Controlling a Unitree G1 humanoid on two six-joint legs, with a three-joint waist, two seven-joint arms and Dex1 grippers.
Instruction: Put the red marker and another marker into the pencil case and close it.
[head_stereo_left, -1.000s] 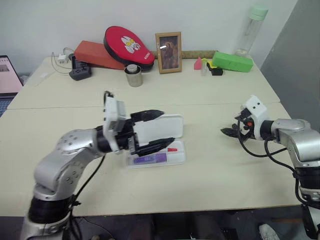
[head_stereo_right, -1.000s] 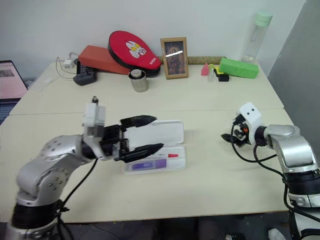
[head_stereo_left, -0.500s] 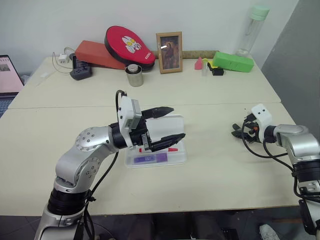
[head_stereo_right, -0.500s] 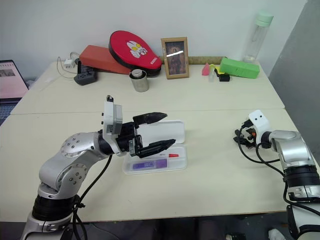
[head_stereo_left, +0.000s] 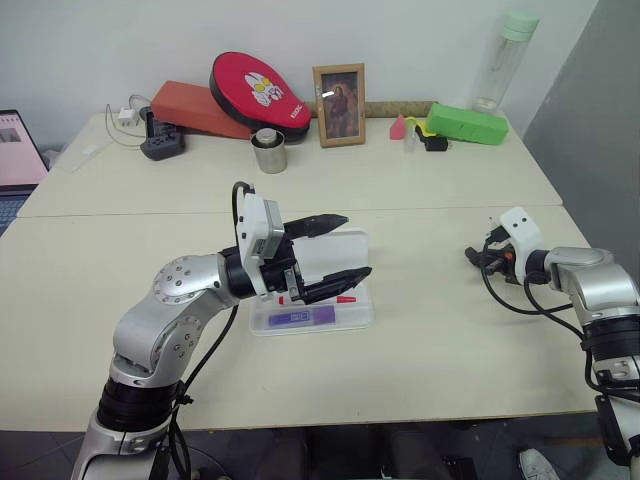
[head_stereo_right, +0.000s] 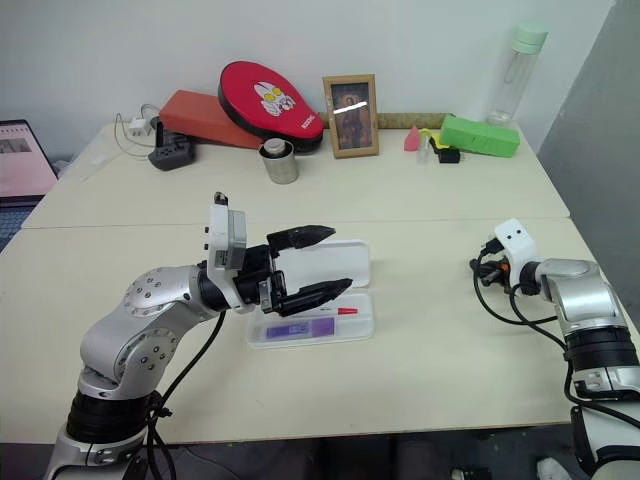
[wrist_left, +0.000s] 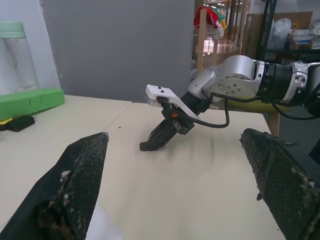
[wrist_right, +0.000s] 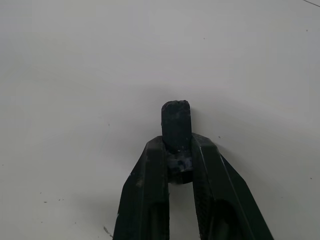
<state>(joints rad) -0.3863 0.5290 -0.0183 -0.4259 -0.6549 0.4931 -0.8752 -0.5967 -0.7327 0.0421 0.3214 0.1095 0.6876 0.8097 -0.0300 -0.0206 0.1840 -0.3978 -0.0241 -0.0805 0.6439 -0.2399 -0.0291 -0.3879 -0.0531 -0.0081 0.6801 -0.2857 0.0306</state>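
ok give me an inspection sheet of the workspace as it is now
surface: beige table
job's things: white plastic hinged pencil case open; red-capped white marker and translucent purple marker lie in its tray
clutter: red oval pad, framed picture, metal cup, green box along the back
grippers: left gripper open over the case; right gripper shut on small dark cap-like piece
cables: black cable at right wrist
surroundings: laptop at left edge
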